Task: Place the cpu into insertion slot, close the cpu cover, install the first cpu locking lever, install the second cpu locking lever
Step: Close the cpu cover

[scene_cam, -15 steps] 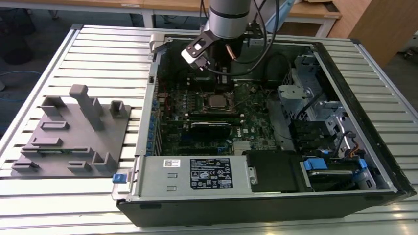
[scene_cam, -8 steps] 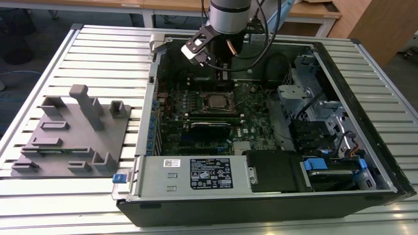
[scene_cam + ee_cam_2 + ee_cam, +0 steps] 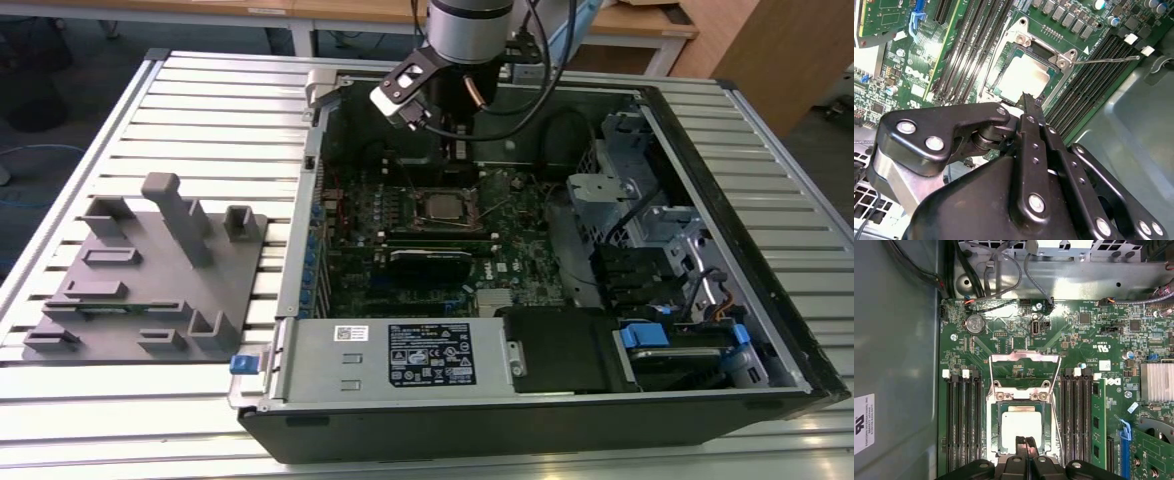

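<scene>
The cpu [image 3: 1021,424] lies flat in the insertion slot [image 3: 995,427] on the green board, its dull silver top facing up; it also shows in the second wrist view [image 3: 1021,77] and the exterior view [image 3: 441,207]. The cpu cover [image 3: 1025,358] stands swung open behind the slot, with green board showing through its window. A thin locking lever [image 3: 1106,60] sticks out sideways, unlatched. My gripper [image 3: 1025,442] is shut with nothing in it, its tips just above the cpu's near edge. In the exterior view the gripper [image 3: 457,145] hangs over the back of the case.
Black memory slots [image 3: 961,415] flank the socket on both sides. Cables [image 3: 999,275] run along the case wall behind the board. A power supply [image 3: 400,355] and drive bays [image 3: 667,250] fill the case front and right. A grey fixture block [image 3: 140,275] sits on the table's left.
</scene>
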Controlling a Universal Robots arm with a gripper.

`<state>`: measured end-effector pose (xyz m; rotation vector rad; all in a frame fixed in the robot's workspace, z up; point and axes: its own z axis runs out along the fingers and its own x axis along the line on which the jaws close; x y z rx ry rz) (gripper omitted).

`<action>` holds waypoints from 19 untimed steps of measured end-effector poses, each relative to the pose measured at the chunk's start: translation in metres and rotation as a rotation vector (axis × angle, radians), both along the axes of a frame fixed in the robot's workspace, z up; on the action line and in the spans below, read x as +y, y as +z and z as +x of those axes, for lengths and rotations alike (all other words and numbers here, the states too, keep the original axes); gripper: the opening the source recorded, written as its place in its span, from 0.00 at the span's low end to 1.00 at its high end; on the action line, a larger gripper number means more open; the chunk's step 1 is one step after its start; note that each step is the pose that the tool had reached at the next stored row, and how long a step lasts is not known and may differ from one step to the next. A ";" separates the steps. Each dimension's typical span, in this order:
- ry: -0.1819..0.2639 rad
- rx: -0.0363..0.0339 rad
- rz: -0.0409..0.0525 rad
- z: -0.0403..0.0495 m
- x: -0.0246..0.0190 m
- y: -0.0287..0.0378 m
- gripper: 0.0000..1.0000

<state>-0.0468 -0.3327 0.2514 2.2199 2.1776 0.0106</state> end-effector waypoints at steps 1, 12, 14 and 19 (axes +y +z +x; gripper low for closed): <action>0.000 0.0000 0.0000 0.0000 0.0000 0.0000 0.11; 0.000 0.0002 -0.0003 0.0000 0.0000 0.0087 0.11; 0.000 0.0001 -0.0003 0.0000 0.0000 0.0109 0.11; 0.000 0.0002 -0.0003 0.0000 0.0000 0.0150 0.11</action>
